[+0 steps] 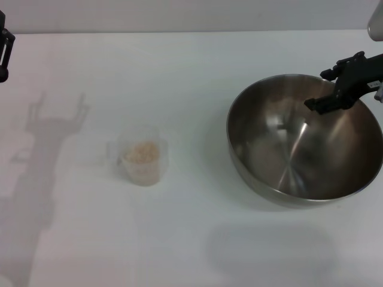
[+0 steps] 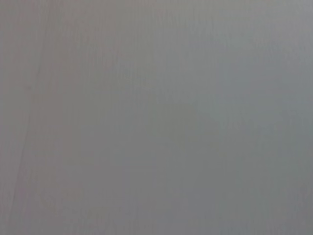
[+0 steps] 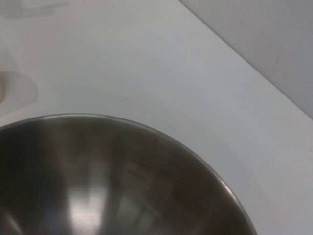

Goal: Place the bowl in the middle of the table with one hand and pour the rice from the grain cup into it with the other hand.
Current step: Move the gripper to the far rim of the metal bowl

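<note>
The steel bowl is at the right of the white table, and it stands on the tabletop. My right gripper is open at the bowl's far rim, one finger inside and one outside. The right wrist view shows the bowl's inside. The clear grain cup stands upright left of the middle, with rice in it. My left gripper is at the far left edge, well away from the cup.
The table's back edge meets a grey wall. The left arm's shadow falls over the table's left side. The left wrist view shows only a plain grey surface.
</note>
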`<state>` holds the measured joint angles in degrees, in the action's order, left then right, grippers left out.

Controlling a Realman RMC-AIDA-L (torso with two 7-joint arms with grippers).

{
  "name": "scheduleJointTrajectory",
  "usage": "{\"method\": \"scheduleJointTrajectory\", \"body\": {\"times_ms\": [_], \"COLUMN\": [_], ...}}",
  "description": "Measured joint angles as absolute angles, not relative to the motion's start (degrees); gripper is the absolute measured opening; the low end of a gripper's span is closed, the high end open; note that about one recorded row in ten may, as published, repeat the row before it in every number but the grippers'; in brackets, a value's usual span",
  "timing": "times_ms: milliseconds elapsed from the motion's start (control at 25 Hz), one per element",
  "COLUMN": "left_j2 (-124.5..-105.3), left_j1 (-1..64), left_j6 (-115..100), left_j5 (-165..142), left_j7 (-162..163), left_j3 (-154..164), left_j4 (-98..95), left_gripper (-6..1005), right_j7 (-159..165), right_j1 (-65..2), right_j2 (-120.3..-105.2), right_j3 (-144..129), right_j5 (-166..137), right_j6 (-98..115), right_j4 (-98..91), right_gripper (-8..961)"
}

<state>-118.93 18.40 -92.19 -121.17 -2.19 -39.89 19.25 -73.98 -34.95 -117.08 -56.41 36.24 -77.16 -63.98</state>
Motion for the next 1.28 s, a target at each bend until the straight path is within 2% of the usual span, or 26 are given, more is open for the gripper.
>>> {"method": "scheduleJointTrajectory", "body": {"times_ms": [320, 680, 840, 1120, 1280], "left_j2": [-119.01, -119.01, -119.0, -119.0, -119.0], "left_j1": [18.4, 18.4, 18.4, 18.5, 18.6], "left_j6": [-92.2, -92.2, -92.2, -92.2, -92.2], "left_j5": [-121.4, -121.4, -121.5, -121.4, -121.4], "left_j7": [-2.2, -2.2, -2.2, -2.2, -2.2], "left_j3": [-39.9, -39.9, -39.9, -40.0, -40.0], "left_j4": [19.2, 19.2, 19.3, 19.3, 19.3], "left_gripper": [758, 755, 754, 752, 751], "right_j7": [-74.1, -74.2, -74.2, -75.7, -76.2], "right_j1": [-34.4, -34.9, -35.1, -35.0, -35.0], "right_j2": [-117.16, -117.11, -117.03, -116.93, -116.87], "right_j3": [-56.2, -55.9, -55.9, -53.4, -52.3], "right_j5": [36.2, 36.0, 35.9, 37.4, 38.9], "right_j6": [-77.3, -76.7, -76.7, -76.6, -76.6], "right_j4": [-64.0, -63.1, -62.6, -63.1, -63.1], "right_gripper": [707, 504, 267, 104, 99]}}
